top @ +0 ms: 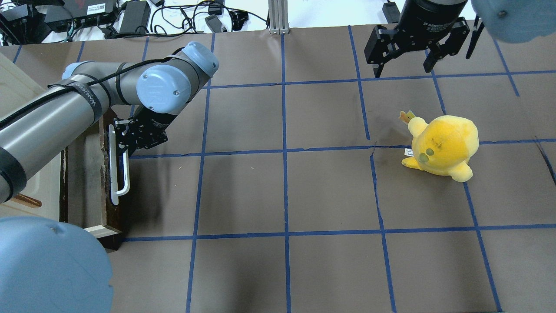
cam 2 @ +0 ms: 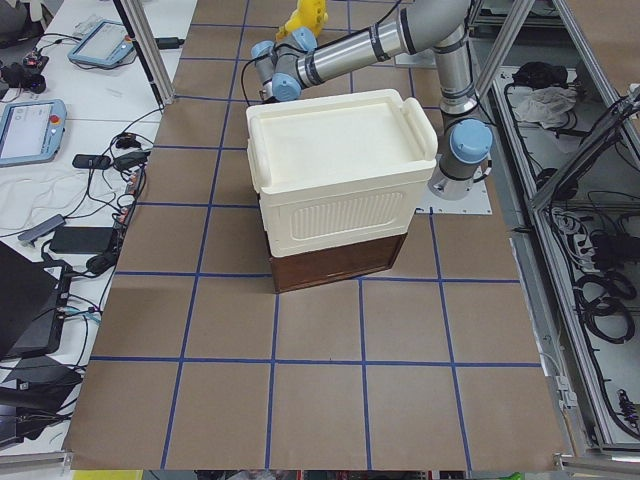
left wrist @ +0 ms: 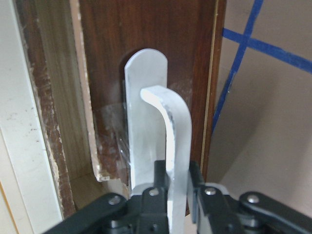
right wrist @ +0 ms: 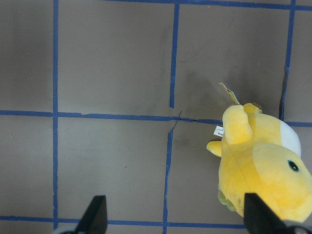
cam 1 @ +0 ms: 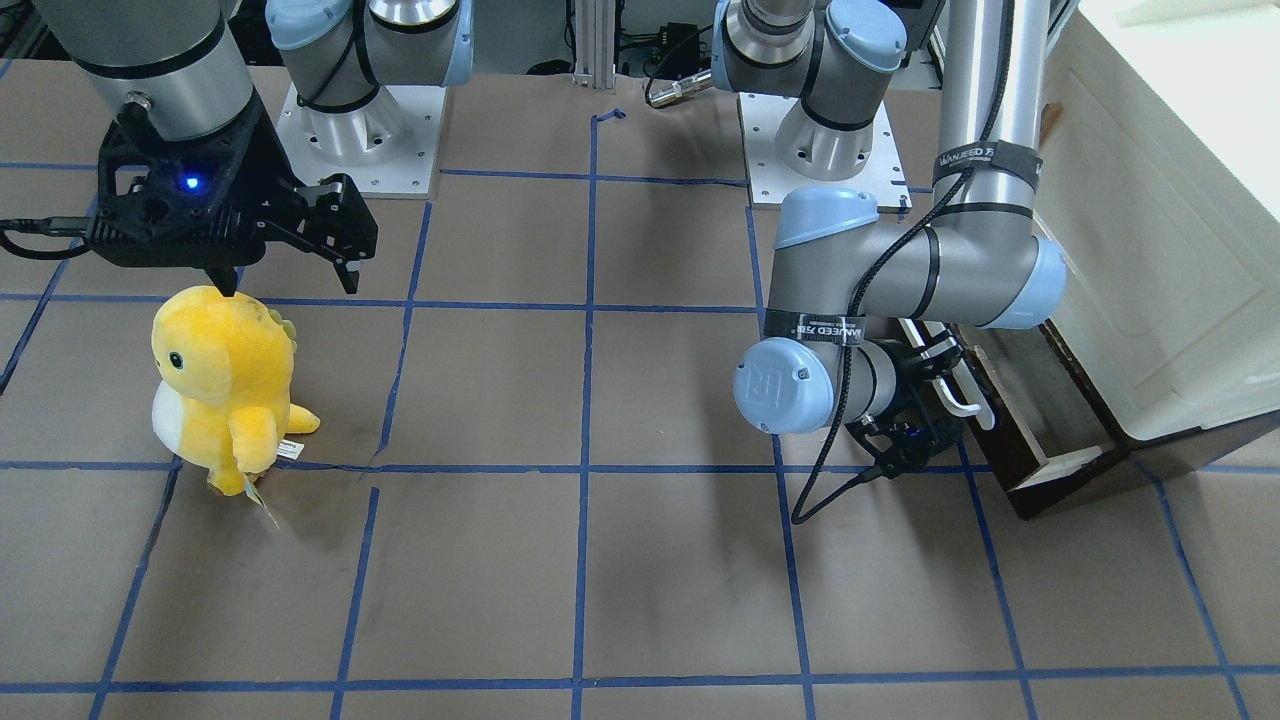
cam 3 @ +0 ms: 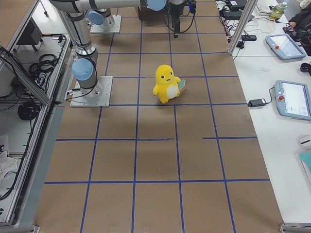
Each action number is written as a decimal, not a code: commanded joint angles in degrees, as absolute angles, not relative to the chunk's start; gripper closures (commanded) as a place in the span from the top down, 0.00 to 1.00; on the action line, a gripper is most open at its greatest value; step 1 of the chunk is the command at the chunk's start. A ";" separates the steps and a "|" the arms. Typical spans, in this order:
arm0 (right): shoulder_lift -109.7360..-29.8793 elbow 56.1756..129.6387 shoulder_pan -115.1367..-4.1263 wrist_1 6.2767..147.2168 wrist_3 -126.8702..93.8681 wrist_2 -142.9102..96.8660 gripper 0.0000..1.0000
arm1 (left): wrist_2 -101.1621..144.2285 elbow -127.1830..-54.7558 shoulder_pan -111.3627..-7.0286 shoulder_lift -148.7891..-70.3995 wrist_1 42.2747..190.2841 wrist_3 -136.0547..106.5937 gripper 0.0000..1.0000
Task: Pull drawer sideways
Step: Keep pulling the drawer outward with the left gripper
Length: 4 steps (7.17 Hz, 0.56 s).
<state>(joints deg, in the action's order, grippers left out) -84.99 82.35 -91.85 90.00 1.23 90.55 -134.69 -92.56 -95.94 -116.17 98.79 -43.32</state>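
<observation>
The drawer (top: 87, 182) sticks partly out of the cream-white cabinet (top: 17, 91) at the table's left end. Its dark brown front panel (cam 1: 1012, 430) carries a long white bar handle (top: 118, 174). My left gripper (top: 120, 138) is shut on the far end of that handle. The left wrist view shows the jaws clamped on the white handle (left wrist: 168, 122), in front of the brown panel (left wrist: 146, 48). My right gripper (top: 404, 65) hangs open and empty above the table, beyond a yellow plush toy (top: 441, 145).
The yellow plush toy (cam 1: 220, 385) stands on the brown paper under and in front of my right gripper (cam 1: 295, 285); it also shows in the right wrist view (right wrist: 263, 165). The cabinet (cam 2: 340, 170) sits on a brown base. Blue tape lines grid the table.
</observation>
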 commanded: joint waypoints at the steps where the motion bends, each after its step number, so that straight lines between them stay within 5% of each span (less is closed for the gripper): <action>1: -84.99 82.35 -91.85 90.00 1.23 90.62 1.00 | -134.30 -92.11 -96.33 -116.10 99.05 -43.51 0.18; 4: -84.99 82.35 -91.85 90.00 1.23 90.53 1.00 | -132.73 -89.83 -96.76 -115.40 102.13 -43.51 0.18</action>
